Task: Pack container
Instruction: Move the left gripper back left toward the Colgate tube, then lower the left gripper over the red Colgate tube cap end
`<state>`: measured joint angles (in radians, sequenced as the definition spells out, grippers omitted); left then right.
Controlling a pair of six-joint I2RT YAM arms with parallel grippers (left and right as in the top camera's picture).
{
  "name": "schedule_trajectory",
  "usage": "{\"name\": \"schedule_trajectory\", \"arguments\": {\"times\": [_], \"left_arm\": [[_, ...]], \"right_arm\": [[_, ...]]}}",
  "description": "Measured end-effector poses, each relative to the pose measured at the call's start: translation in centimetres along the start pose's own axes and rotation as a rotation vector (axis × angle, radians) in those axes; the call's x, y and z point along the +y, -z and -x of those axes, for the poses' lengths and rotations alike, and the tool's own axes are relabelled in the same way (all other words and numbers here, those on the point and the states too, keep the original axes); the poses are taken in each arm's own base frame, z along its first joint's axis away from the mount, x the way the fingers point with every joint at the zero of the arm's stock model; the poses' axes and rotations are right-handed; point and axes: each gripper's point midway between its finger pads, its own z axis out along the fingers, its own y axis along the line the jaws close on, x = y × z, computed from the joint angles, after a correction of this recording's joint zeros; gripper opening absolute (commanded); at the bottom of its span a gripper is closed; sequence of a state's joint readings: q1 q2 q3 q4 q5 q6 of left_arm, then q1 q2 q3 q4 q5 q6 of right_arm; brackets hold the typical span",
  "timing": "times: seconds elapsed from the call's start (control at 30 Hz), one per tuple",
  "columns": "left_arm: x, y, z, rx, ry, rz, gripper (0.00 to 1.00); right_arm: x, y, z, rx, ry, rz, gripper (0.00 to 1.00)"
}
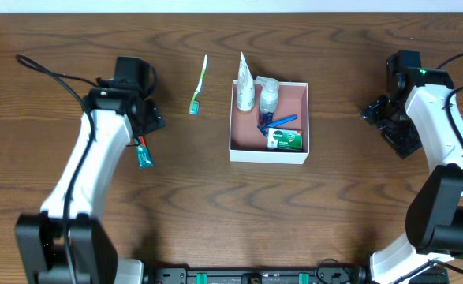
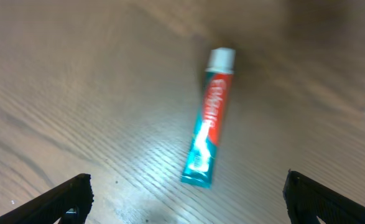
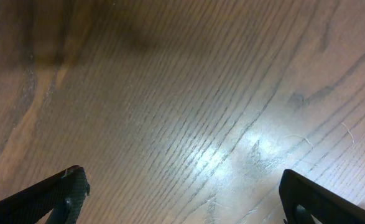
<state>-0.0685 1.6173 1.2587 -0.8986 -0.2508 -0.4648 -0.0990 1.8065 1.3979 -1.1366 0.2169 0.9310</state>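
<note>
Overhead and wrist views of a packing task, partly done. The container (image 1: 267, 155), a shallow open box with white walls and a reddish-brown floor, sits just right of the middle of the bench (image 1: 357, 205). It already holds a white tube (image 1: 244, 83) and a clear pump bottle (image 1: 269, 95) along its 12 o'clock wall, a blue-handled item (image 1: 272, 122) near its centre, and a green-and-white packet (image 1: 285, 140) toward 5 o'clock; the 1 to 3 o'clock part of its floor is bare and could take more. Two items lie outside it: a toothbrush (image 1: 199, 85) at about 10 o'clock from the box, and a toothpaste tube (image 2: 208, 118) well apart at 9 o'clock, flat on the wood, its white cap toward 12 o'clock in the left wrist view. The left gripper (image 2: 191, 205) hangs above this tube with its jaws spread wide and nothing between them, a posture that suits a descent straddling the tube across its narrow width; it is still well above the table. The right gripper (image 3: 185, 193), at 3 o'clock from the box, is likewise wide apart and empty over bare wood, probably parked clear of the box.
</note>
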Motion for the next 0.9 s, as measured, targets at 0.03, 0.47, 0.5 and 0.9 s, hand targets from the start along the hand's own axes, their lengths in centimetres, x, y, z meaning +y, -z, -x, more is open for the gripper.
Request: {"name": "schedule_trajectory", "arguments": {"times": [0.03,0.47,0.5,0.9], "left_arm": [[0.5,-1.1,-0.2,0.032,0.015,0.014,0.98],[-1.9,-8.8,-1.9,0.209,-0.060,-0.049,0.98],[-2.1,-8.9,-1.9,0.212,-0.061,-0.057,0.98],[-3.2,-10.0,-1.6,0.205,-0.065,-0.097,0.98]], "right_arm": [[0.0,0.0,0.0,0.000,0.000,0.000,0.99],[0.0,0.0,0.0,0.000,0.000,0.000,0.99],[0.0,0.0,0.0,0.000,0.000,0.000,0.99],[0.0,0.0,0.0,0.000,0.000,0.000,0.99]]}}
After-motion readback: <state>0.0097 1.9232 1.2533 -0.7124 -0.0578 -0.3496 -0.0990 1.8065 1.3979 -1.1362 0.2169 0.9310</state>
